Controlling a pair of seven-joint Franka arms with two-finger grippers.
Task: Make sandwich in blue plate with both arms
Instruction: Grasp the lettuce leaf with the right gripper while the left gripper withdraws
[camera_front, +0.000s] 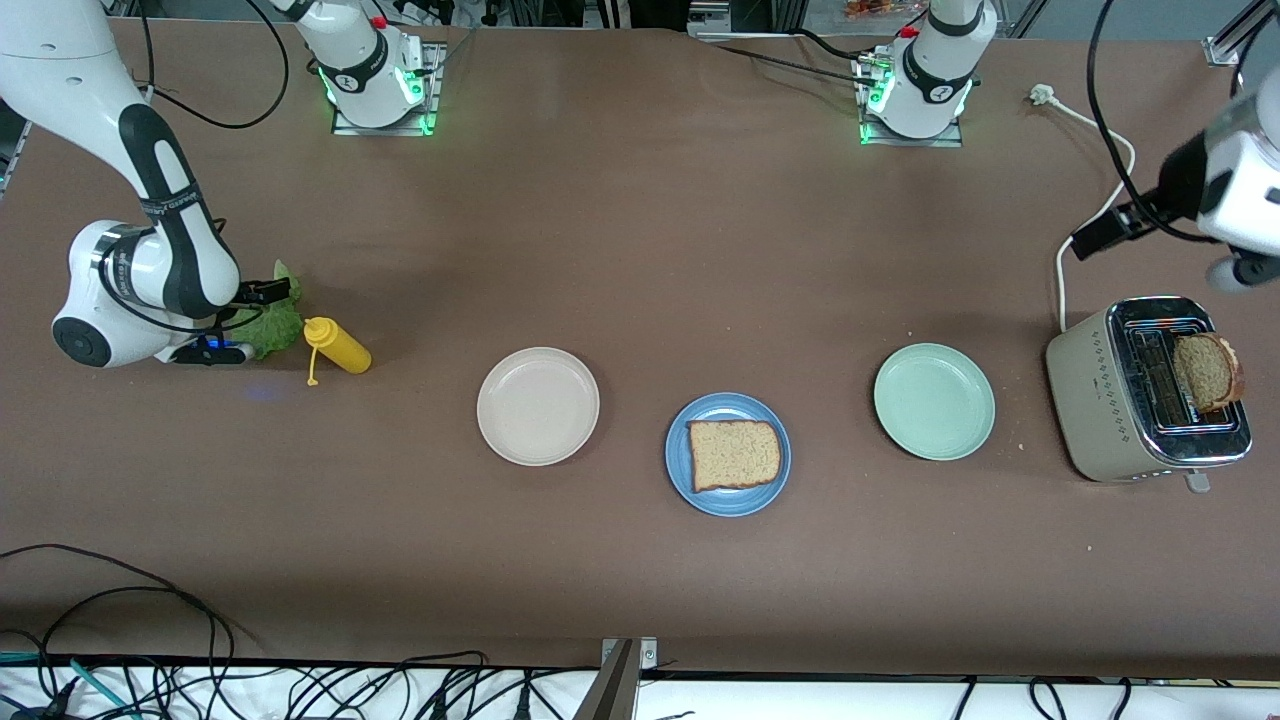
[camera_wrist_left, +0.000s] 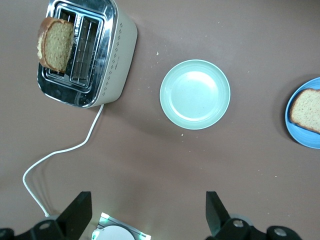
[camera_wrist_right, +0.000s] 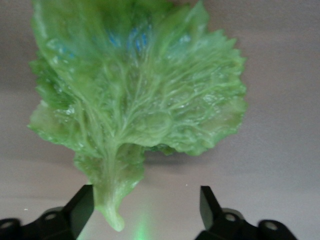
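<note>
The blue plate (camera_front: 728, 503) lies near the table's middle with one brown bread slice (camera_front: 735, 455) flat on it. A second bread slice (camera_front: 1208, 372) stands tilted in a slot of the toaster (camera_front: 1095, 400) at the left arm's end. A crinkly green lettuce leaf (camera_front: 272, 322) lies on the table at the right arm's end. My right gripper (camera_wrist_right: 145, 210) is open low over the leaf (camera_wrist_right: 135, 100), with the stem between its fingers, close to one of them. My left gripper (camera_wrist_left: 146, 215) is open and empty, high above the table near the toaster (camera_wrist_left: 85, 50).
A yellow squeeze bottle (camera_front: 338, 347) lies beside the lettuce. A beige plate (camera_front: 538, 405) and a pale green plate (camera_front: 934, 401) flank the blue plate. The toaster's white cable (camera_front: 1090, 170) runs toward the left arm's base.
</note>
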